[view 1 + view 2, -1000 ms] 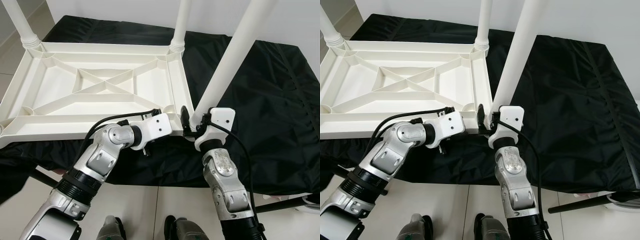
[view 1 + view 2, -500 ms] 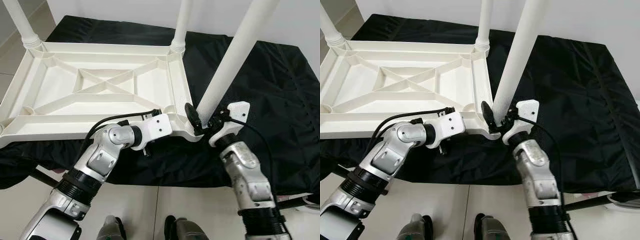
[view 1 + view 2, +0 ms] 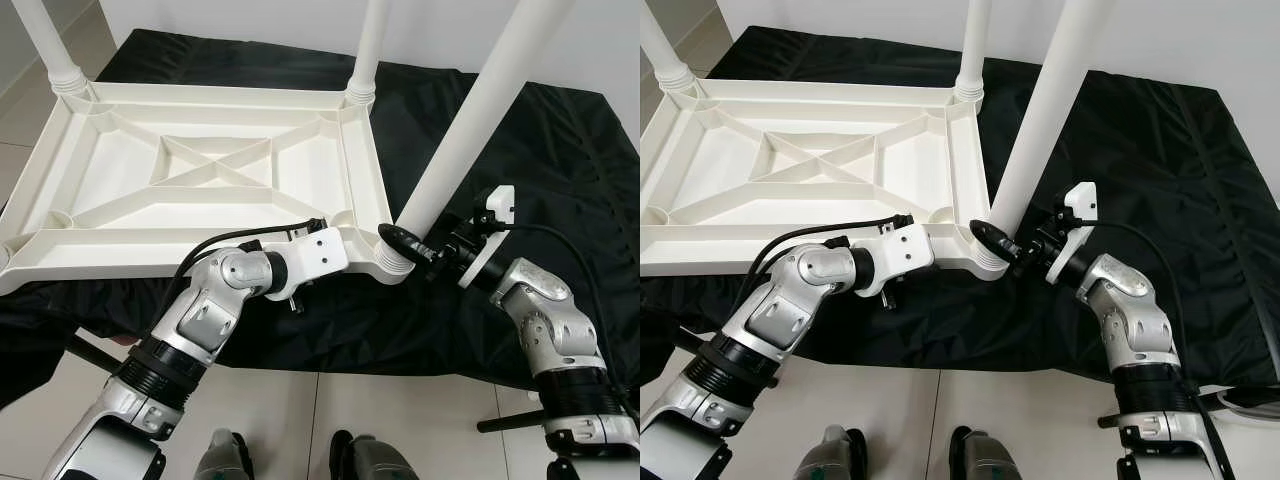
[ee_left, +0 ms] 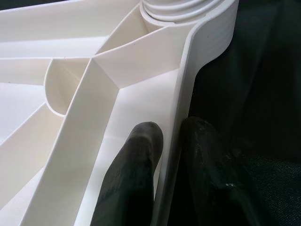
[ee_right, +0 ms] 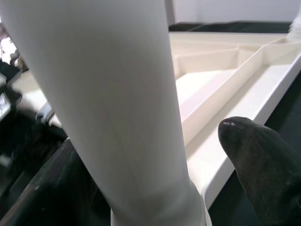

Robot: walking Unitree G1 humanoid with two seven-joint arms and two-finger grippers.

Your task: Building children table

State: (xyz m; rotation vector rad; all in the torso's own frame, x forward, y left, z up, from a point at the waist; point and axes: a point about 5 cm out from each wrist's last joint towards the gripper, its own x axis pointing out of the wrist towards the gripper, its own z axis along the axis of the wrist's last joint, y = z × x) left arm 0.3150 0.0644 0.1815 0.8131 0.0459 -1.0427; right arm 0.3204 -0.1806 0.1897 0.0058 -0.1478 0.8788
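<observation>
Leg-fitting stage, kids' table build: the white ribbed plastic tabletop (image 3: 200,190) lies upside down on a black cloth (image 3: 560,150), w/ the left gripper (image 4: 171,141) pinched shut on its near rim, one finger (image 4: 136,165) inside the wall, the other outside, just short of the corner socket. The right gripper (image 3: 1008,243) sits at the foot of the near white round plastic leg (image 3: 470,120), a finger either side of the tube; fingers (image 5: 261,160) straddle it, but contact on the far side isn't clear, so can't tell if it's clamped. Leg leans toward right gripper, base in the threaded collar (image 3: 395,262). Two more white legs (image 3: 365,50) stand at the far corners, well beyond both grippers. Judged next: square the leg upright, then twist it home while the left holds the top steady.
</observation>
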